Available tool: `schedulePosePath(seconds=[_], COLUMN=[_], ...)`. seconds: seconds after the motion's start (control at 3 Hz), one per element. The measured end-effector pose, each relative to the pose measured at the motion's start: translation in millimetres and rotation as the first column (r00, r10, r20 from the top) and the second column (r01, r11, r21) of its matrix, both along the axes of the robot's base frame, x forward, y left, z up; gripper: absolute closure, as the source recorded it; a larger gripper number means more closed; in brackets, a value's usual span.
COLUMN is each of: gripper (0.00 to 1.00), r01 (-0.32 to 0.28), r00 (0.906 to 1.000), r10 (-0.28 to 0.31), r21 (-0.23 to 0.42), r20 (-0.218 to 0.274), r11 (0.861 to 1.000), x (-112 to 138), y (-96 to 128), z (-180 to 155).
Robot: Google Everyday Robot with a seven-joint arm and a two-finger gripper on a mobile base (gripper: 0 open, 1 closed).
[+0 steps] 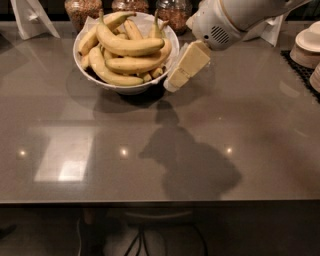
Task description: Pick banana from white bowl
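The white bowl (95, 72) stands at the back left of the grey table and holds several yellow bananas. The banana (131, 46), the longest and thickest one, lies curved across the top of the pile with its dark stem pointing up at the left. My gripper (176, 81) hangs from the white arm at the upper right. Its cream-coloured tip is just right of the bowl's rim, beside the bowl and not over the fruit. It holds nothing that I can see.
Glass jars (173, 11) of dry food stand behind the bowl. Stacked white plates (307, 45) sit on a dark mat at the right edge. A white stand (32, 17) is at the back left. The gripper's shadow (190, 160) falls on the table's middle.
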State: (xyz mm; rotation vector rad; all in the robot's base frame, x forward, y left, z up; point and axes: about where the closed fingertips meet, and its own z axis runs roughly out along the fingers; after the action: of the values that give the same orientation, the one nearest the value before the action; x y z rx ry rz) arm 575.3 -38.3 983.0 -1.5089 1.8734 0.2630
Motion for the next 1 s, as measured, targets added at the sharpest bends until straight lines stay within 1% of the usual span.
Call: schedulePosePath(seconds=[0.33,0.67,1.0], gripper=[0.0,0.0,0.17], r01=[-0.045,-0.085,-0.117], r00=[0.9973,0.9917,0.9862], r10=[0.043,0.078,0.105], r21=[0.034,0.063,0.091], r20=[0.06,0.103,0.128], r11=[0.998,0.994,0.989], x=[19,40,54], y=[27,52,73], z=[12,23,30])
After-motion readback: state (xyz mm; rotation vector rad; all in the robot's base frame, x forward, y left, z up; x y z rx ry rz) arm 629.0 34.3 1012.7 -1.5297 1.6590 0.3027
